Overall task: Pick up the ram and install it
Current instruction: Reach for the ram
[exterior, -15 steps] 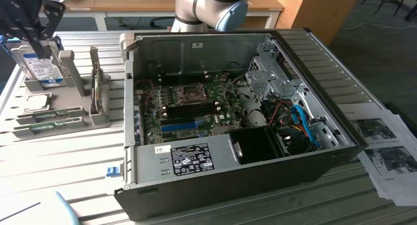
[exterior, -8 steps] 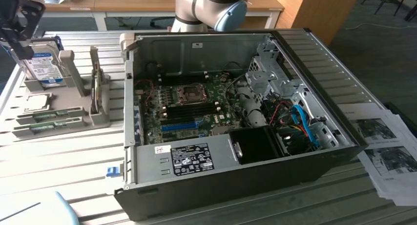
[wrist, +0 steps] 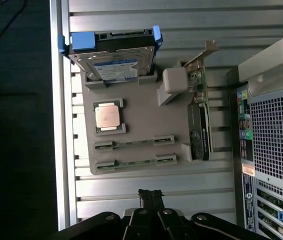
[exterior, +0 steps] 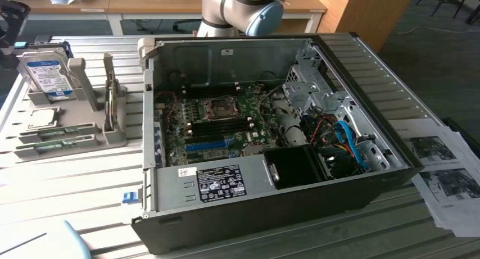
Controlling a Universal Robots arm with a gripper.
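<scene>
The tool (wrist: pixel 151 196) is closed and empty above the slatted table (wrist: pixel 181 195), near two ram sticks (wrist: pixel 134 144) lying in a grey holder (wrist: pixel 141 115). In the exterior view, the ram sticks (exterior: pixel 54 134) sit in that holder toward the exterior view's left of the open computer case (exterior: pixel 300 214).

I find the exterior view bright but unevenly lit, and the ribbed grey metal table (exterior: pixel 67 175) looks washed pale. The interior of the open black computer case (exterior: pixel 262 225) is dim, and its front corner falls into deep shadow. In the wrist view the table's edge glares white. The floor (wrist: pixel 16 125) beside it is nearly black, and the black gripper (wrist: pixel 151 196) reads as a silhouette.
</scene>
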